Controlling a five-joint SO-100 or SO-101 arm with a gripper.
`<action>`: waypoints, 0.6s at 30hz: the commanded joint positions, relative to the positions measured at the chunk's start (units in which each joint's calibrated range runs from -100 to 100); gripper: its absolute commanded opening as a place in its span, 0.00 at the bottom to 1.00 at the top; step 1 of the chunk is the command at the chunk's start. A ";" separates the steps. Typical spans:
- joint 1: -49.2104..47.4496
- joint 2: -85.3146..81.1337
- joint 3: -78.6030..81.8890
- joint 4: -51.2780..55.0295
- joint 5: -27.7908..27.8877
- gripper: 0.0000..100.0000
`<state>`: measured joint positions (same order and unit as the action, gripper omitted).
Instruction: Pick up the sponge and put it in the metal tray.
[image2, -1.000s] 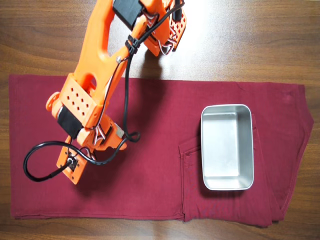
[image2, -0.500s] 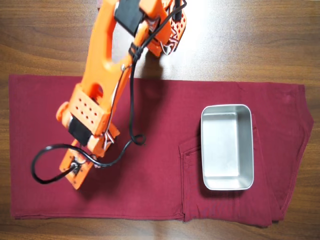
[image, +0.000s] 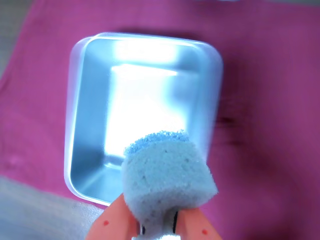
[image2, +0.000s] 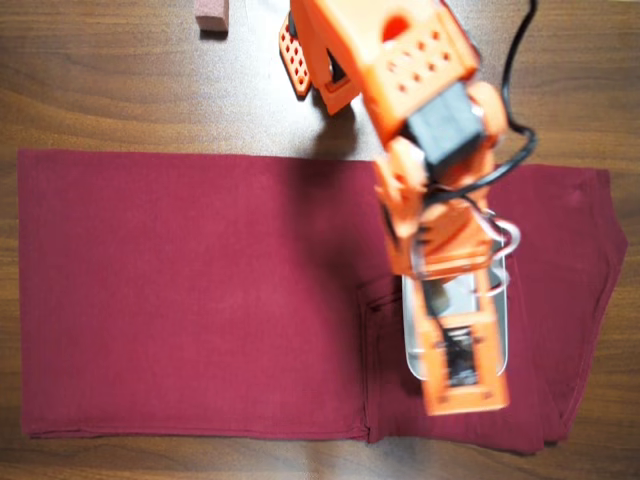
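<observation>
You have one sponge (image: 167, 175), one metal tray (image: 80, 125), one arm with one end effector (image: 159, 227), and one pinkish-brown block (image2: 211, 17) at the top edge of the overhead view, well apart from the tray.

Surface: a dark wooden tabletop (image2: 120, 90) with one maroon cloth (image2: 190, 290) spread over it; the tray sits on the cloth, toward its right end in the overhead view. Nothing of the room shows beyond the tabletop.

Your end effector is clamped on the sponge: in the wrist view both orange fingers (image: 107, 225) press its lower sides, squeezing it narrower at the bottom. The sponge hangs over the tray's near wall, overlapping the lower right part of the tray's interior. You cannot tell whether it touches the tray.

The tray's long axis runs top to bottom in the overhead view (image2: 412, 340), in line with the arm (image2: 440, 200), which covers most of it. The sponge is squarish, with its bluish rough face pointing toward the tray's far end.
</observation>
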<state>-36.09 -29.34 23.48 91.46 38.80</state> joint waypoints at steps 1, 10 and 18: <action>-2.78 4.62 -0.22 -5.75 -0.29 0.00; -5.56 11.54 -0.40 -14.60 0.39 0.00; -4.12 11.81 -0.68 -12.85 -0.05 0.25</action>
<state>-41.58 -17.19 23.48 78.50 39.10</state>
